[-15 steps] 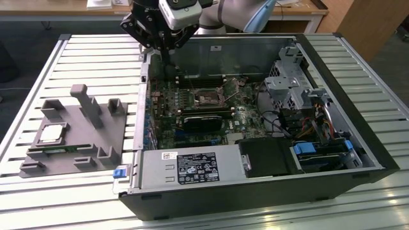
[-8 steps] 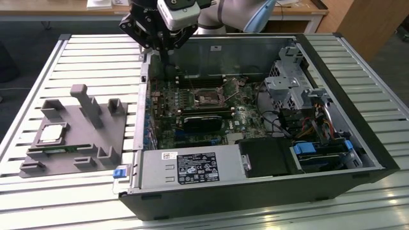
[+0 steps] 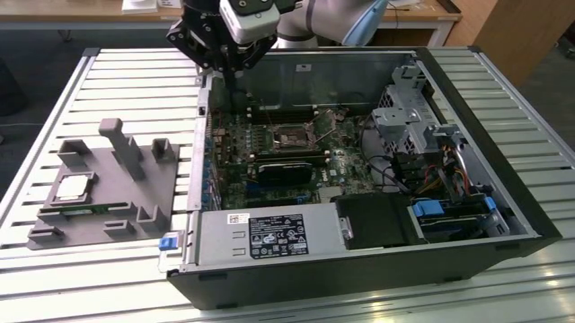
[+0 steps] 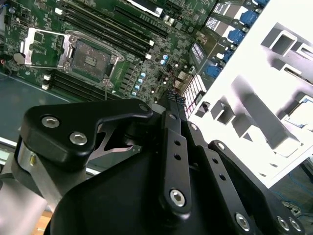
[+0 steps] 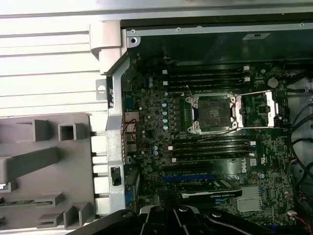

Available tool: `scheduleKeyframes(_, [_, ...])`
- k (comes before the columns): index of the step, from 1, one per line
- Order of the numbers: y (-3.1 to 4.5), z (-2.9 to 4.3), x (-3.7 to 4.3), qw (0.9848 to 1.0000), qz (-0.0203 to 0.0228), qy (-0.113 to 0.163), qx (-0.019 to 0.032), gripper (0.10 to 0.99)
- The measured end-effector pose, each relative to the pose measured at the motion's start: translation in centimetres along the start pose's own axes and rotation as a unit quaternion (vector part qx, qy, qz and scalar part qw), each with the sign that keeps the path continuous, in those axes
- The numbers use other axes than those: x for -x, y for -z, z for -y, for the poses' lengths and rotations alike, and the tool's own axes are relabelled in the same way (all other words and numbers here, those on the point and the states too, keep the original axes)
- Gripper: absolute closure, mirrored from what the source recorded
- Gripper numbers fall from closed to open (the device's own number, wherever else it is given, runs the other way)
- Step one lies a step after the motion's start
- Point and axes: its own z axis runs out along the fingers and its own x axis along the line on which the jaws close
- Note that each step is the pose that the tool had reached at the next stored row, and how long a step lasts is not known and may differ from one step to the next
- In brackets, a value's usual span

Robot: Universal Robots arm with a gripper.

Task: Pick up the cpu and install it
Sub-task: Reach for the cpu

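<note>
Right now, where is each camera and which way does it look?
Exterior view: off the arm, looking down on the black computer case, the silvery square cpu on a grey tray, and black claw.
First wrist view: on the wrist, looking past the claw at the empty metal socket.
Second wrist view: behind the claw, facing that socket, which all views share.
</note>
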Motion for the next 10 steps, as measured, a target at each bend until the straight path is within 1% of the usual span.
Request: scheduleKeyframes(10, [-0.12, 0.02, -0.16, 1.0, -0.0002, 0.0, 0.0, 0.973])
